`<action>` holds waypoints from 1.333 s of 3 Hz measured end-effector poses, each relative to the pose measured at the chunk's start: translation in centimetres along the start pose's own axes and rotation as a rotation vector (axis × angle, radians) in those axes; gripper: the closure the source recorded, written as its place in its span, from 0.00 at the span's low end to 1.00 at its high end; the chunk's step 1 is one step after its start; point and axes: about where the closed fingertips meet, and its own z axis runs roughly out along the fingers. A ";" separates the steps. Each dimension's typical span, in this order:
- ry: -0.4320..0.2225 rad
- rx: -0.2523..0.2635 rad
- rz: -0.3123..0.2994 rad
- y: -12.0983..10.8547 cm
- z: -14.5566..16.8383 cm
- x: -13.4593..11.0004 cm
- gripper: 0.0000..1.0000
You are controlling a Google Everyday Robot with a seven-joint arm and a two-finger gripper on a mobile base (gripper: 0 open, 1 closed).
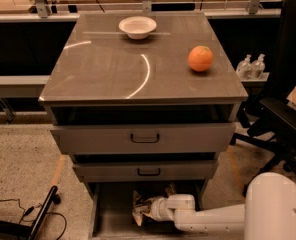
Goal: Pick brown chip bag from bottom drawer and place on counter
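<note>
Crinkled dark-brown foil chip bag with pale ends lies in the open grey metal bottom drawer, bottom centre of frame, toward the drawer's back, just under the front of the closed-in grey middle drawer. The white arm's gripper reaches in from lower right and sits over the bag's middle. Whether it has closed on the foil: cannot tell, that end is buried in the crinkles.

Handling, judged:
- Bag likely light, soft, air-filled, with slick foil. It will crumple and can slip or swing.
- Contents fragile, so a hard squeeze would crush them.
- Best hold looks like a pinch on a crimped end seam or a bunched fold, not across the puffed middle.

Room, judged:
- Tight overhead. The middle drawer and the grey upper drawer with dark handle overhang the bag, so it needs to come out toward the bottom of the frame before it is lifted.
- Drawer side walls close left and right.
- Black office chair at right edge crowds the arm's side.

Glossy grey-brown desk on top of the cabinet has open space centre and left. Round orange fruit sits near its right edge, white shallow bowl at the far upper middle. Keep the bag off both, and away from the desk's front lip.
</note>
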 end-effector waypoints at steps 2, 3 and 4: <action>-0.114 0.038 -0.051 1.2 -8.7 -4.5 1.00; -0.160 0.072 -0.080 0.9 -13.5 -6.6 1.00; -0.161 0.103 -0.102 0.8 -17.6 -9.0 1.00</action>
